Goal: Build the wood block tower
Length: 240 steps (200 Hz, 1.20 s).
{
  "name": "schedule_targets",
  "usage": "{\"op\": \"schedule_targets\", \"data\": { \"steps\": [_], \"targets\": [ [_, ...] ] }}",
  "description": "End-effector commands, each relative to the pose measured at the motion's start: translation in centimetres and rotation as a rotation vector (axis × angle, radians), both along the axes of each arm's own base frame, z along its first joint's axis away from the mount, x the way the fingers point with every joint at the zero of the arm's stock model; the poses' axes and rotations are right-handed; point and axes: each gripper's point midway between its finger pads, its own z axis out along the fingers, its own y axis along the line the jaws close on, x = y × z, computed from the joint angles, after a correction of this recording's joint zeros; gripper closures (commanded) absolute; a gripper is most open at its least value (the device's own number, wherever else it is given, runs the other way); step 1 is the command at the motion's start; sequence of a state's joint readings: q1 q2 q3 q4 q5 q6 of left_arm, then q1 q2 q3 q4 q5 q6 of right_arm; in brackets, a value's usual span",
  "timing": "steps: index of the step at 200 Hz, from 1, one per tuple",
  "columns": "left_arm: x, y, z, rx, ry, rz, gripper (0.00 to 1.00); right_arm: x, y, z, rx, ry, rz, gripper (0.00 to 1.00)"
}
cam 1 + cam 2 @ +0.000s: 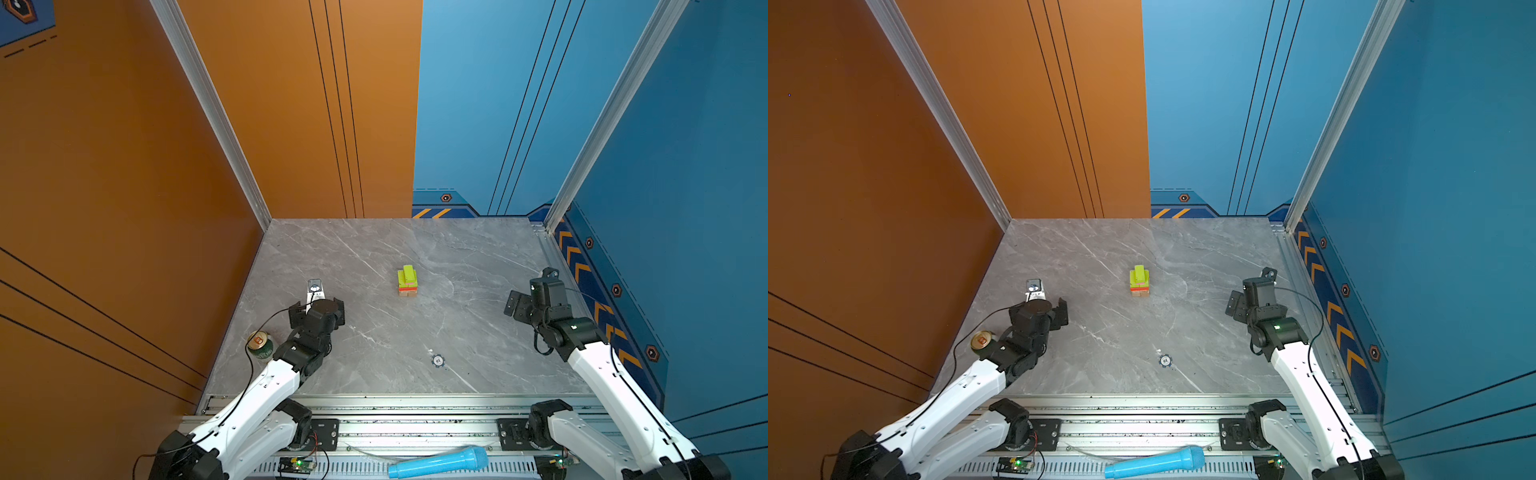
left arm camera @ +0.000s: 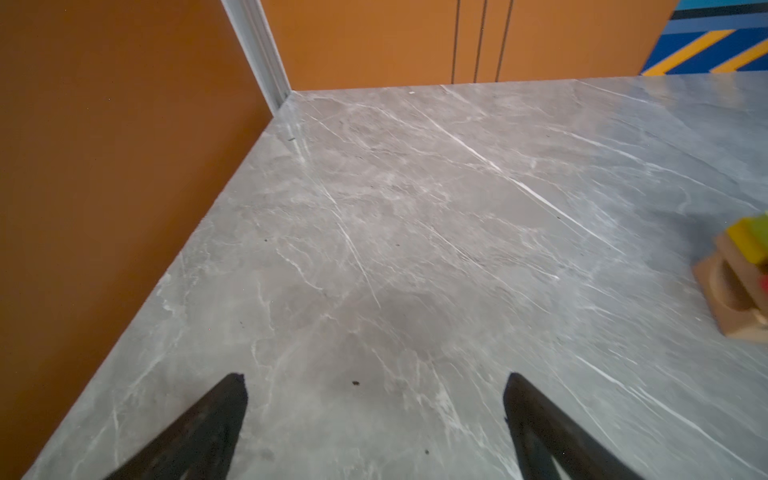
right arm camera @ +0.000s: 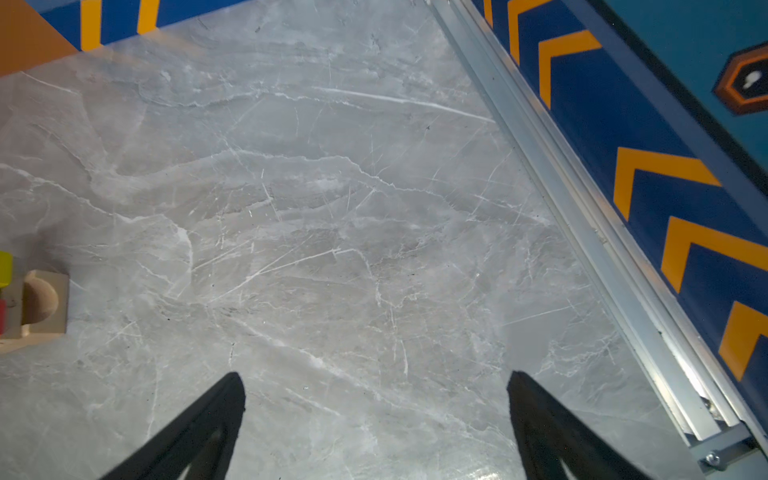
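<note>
- The tower (image 1: 407, 281) stands near the middle of the desk (image 1: 374, 340), lime green on top and tan at the base, with bare stone on every side.
- The left pincer (image 2: 374, 386) is spread wide and empty over bare desk near the orange wall (image 2: 104, 166).
- The right pincer (image 3: 374, 384) gapes empty near the metal rail (image 3: 582, 232) along the right edge.
- A can (image 1: 259, 345) sits at the left edge, and a round token (image 1: 437, 360) lies toward the front.

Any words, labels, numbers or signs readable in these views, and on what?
No text reads clearly.
Green can: pale lettering on its side, too blurred to read.
Round token: dark marks at its centre, too small to read.
Hexagon badges on the wall: a white mark, no words.
</note>
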<state>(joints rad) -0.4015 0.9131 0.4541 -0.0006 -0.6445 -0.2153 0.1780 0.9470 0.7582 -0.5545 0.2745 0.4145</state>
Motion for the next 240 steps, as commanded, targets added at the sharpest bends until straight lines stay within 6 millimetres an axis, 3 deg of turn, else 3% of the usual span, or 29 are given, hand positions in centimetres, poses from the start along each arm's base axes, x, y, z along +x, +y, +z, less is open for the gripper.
{"op": "schedule_targets", "data": {
  "steps": [1,20,69,124,138,157,187,201,240],
  "targets": [
    [0.8,1.9,0.3,0.03,-0.045,0.048,0.02,1.5,0.0,-1.0,-0.02,-0.051,0.017,0.0],
    [1.4,2.5,0.3,0.012,-0.065,0.047,0.02,2.1,0.5,-1.8,-0.035,-0.102,0.063,0.0],
    [2.7,4.3,-1.0,0.005,-0.113,0.064,0.02,2.8,-0.2,-0.5,-0.163,-0.309,0.092,0.0],
    [4.7,6.2,-3.2,-0.059,-0.16,0.097,0.02,4.4,-1.8,-3.1,-0.206,-0.321,0.039,0.0],
    [5.8,6.5,-3.8,-0.062,-0.159,0.085,0.02,4.6,-2.9,-3.9,-0.224,-0.33,-0.019,0.0],
    [6.8,6.0,-4.1,-0.061,-0.115,0.041,0.02,4.7,-4.7,-4.7,-0.261,-0.325,-0.092,0.0],
    [6.6,6.3,-3.9,-0.065,-0.165,0.028,0.02,5.6,-4.6,-4.4,-0.225,-0.389,-0.082,0.0],
    [6.6,6.6,-4.6,-0.075,-0.217,0.03,0.02,6.3,-4.7,-4.4,-0.218,-0.395,-0.08,0.0],
    [8.9,4.1,-6.9,-0.08,-0.105,-0.122,0.02,8.9,-4.0,-4.8,-0.215,-0.383,-0.008,0.0]
  ]
}}
